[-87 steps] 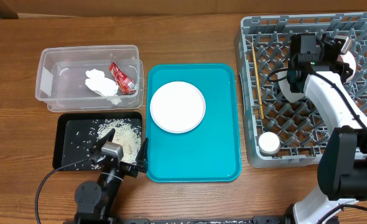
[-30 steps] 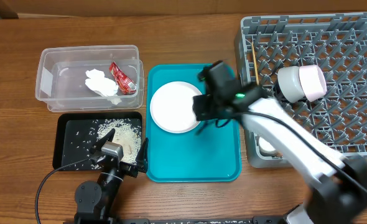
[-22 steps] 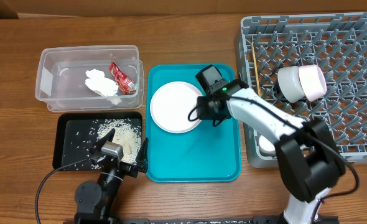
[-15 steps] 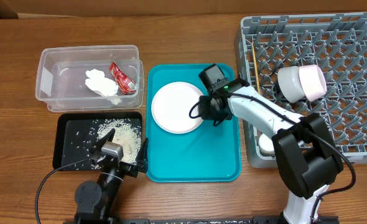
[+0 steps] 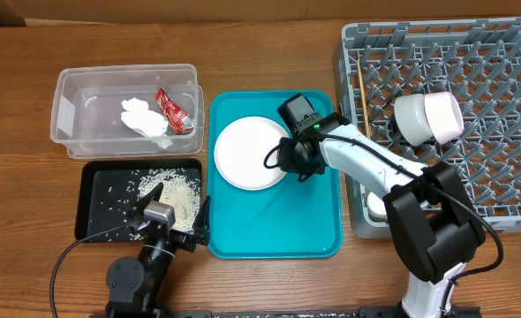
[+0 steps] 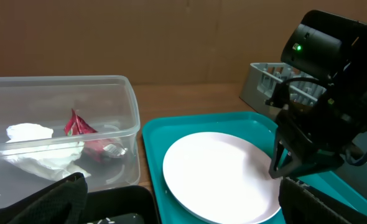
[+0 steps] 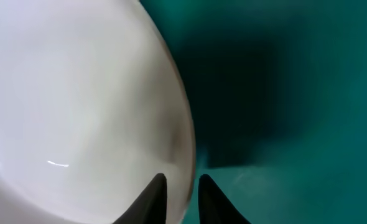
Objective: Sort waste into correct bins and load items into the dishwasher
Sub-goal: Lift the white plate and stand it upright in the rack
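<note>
A round white plate (image 5: pixel 252 152) lies on the teal serving tray (image 5: pixel 274 230). My right gripper (image 5: pixel 289 159) is at the plate's right rim. In the right wrist view its fingers (image 7: pixel 182 186) sit close together, one on each side of the rim of the plate (image 7: pixel 78 93). My left gripper (image 5: pixel 170 225) is open and empty, raised over the black tray (image 5: pixel 97 172), which holds rice grains (image 5: pixel 177 190). The clear tub (image 5: pixel 66 106) holds the red wrapper (image 5: pixel 174 110) and the white napkin (image 5: pixel 144 117). The grey rack (image 5: pixel 353 53) holds a pinkish bowl (image 5: pixel 430 117), chopsticks (image 5: pixel 362 102) and a white cup (image 5: pixel 377 205).
The rack fills the right side of the table. The tub and black tray stand left of the teal tray. The right arm reaches across the rack's left edge. The left wrist view shows the plate (image 6: pixel 221 168) with the right gripper (image 6: pixel 283 168) at its edge.
My right arm has left the pinkish bowl in the rack and swung left to the teal tray. Its fingers have come down onto the plate's right rim. The left arm has not moved.
</note>
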You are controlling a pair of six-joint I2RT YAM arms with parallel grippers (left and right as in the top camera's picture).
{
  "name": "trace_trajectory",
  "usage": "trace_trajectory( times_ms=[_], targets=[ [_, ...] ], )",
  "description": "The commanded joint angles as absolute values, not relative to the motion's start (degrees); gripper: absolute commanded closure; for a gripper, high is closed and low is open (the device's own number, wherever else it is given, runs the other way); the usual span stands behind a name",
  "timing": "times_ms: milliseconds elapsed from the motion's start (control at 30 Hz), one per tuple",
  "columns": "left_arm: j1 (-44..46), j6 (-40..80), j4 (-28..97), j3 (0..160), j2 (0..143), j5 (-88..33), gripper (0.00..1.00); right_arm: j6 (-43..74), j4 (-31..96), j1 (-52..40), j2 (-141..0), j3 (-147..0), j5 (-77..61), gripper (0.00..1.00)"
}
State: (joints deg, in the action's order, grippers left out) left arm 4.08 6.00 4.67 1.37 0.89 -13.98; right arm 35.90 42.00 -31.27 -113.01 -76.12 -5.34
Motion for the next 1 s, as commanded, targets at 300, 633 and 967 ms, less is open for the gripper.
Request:
trace_trajectory(
  times_ms=[300, 633, 967],
  targets=[
    [3.75, 6.81, 4.43, 0.93, 0.25, -14.46, 0.00, 38.98, 42.11, -30.39, -114.32, -73.01, -4.10, 0.96],
    [3.75, 6.81, 4.43, 0.93, 0.27, -14.46, 0.00, 34.24, 48.58, -27.20, -94.21, -77.01, 20.51, 0.96],
    [3.75, 6.79, 4.43, 0.93, 0.27, -14.46, 0.00, 18.44, 37.69, -24.34, -81.87, -76.99, 59.61, 0.96]
  ],
)
